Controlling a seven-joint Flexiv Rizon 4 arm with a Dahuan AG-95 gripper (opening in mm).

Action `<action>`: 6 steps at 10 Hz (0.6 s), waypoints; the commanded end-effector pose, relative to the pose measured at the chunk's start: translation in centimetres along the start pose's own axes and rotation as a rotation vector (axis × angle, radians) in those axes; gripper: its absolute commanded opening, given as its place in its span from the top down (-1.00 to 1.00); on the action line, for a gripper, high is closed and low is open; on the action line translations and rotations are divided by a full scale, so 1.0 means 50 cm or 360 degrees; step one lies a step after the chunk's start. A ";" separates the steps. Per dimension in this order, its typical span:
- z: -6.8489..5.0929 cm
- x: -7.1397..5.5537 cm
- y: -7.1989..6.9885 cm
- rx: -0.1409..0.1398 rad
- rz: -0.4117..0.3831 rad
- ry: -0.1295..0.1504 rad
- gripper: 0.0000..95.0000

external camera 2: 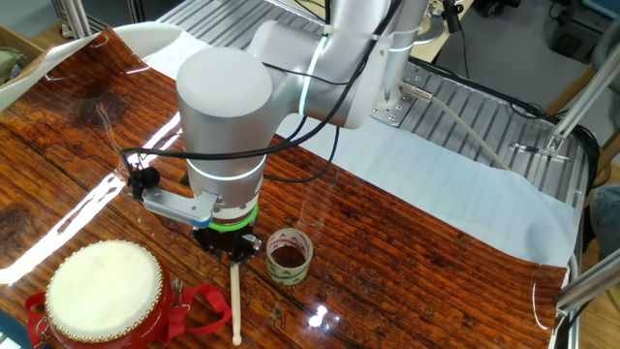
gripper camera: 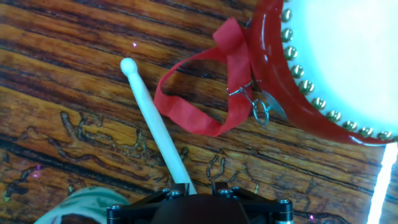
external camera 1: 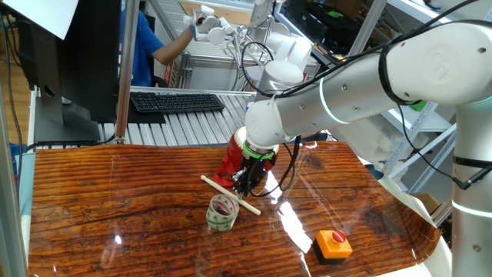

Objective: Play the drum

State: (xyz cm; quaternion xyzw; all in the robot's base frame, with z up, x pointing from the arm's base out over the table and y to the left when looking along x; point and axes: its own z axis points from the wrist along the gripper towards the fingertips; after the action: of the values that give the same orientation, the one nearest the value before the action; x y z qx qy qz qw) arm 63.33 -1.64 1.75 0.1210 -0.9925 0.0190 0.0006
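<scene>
Gripper (external camera 2: 232, 249) is seen low over the table, pinching the drumstick (gripper camera: 151, 115) partway along; stick axis runs outward along the wood, tip free. Drum (external camera 2: 105, 291) stands just beside, off the stick's side.

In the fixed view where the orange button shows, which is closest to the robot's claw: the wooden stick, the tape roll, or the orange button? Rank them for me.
From the gripper:
1. Drumstick: right at the fingertips, lying on the table and stretching off to the left in the picture.
2. Tape roll: just in front of the gripper, beside the stick.
3. Orange button: far off, by the table's front right corner.
</scene>
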 end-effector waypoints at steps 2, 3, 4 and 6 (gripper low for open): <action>-0.005 0.002 -0.002 -0.0002 0.0001 0.0007 0.60; -0.009 0.006 -0.002 -0.0010 0.0001 0.0008 1.00; -0.011 0.009 -0.002 -0.0015 0.0001 0.0008 1.00; -0.009 0.012 0.003 -0.0018 0.0002 0.0002 1.00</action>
State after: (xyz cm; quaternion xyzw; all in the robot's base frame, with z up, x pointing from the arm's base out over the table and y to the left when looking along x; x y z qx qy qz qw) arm 62.54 -1.55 2.01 0.1193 -0.9928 0.0138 0.0016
